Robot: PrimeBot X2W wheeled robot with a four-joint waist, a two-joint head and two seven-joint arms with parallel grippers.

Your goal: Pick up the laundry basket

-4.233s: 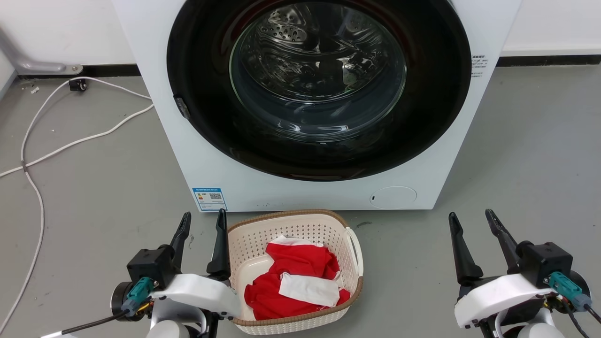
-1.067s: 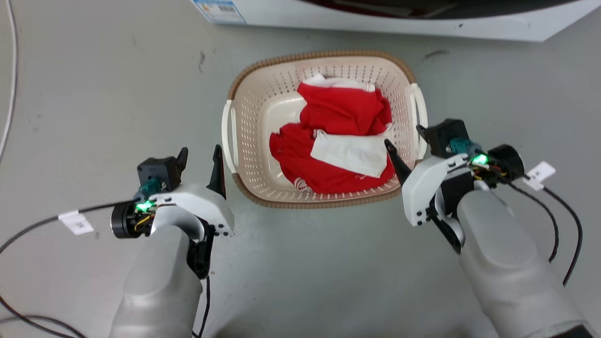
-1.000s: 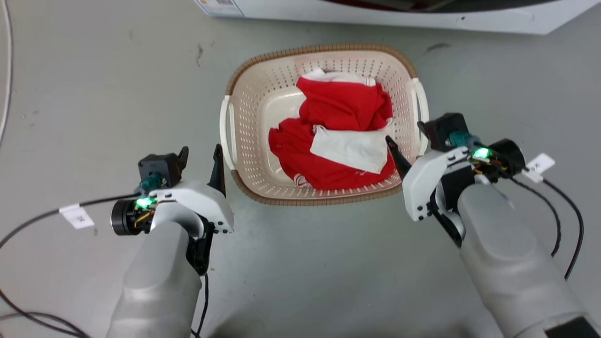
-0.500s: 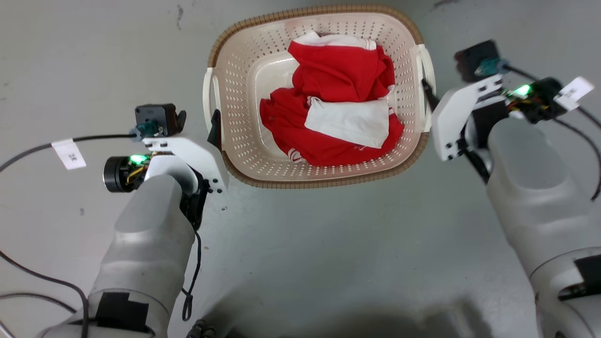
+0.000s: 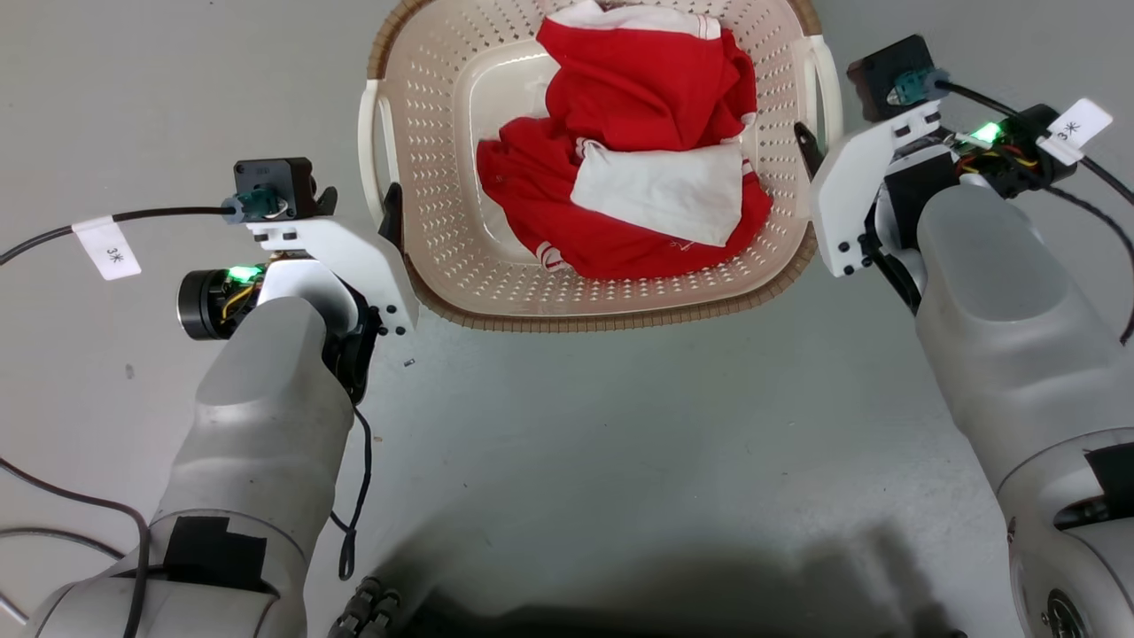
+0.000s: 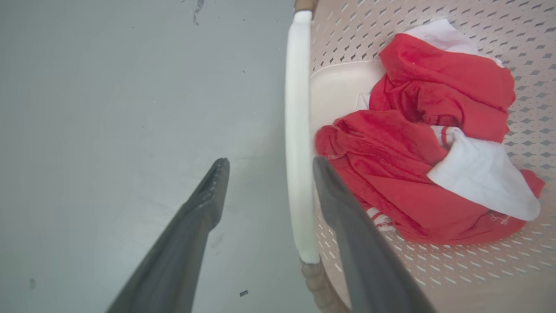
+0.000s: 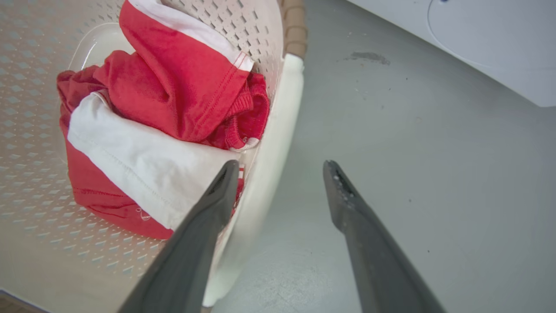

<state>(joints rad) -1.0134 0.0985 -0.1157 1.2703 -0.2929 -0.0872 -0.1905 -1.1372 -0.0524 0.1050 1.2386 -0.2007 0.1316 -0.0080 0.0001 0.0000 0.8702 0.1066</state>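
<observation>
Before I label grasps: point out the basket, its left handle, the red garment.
basket (image 5: 425, 133): head view, perforated left wall.
left handle (image 6: 297, 143): left wrist view, bar's middle.
red garment (image 7: 182, 87): right wrist view, upper fold.

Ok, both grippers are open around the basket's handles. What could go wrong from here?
The right gripper's inner finger is close by the red and white clothes, so closing may pinch cloth along with the right handle. The left gripper straddles the left handle toward its near end, so the laundry basket could tilt when lifted.
</observation>
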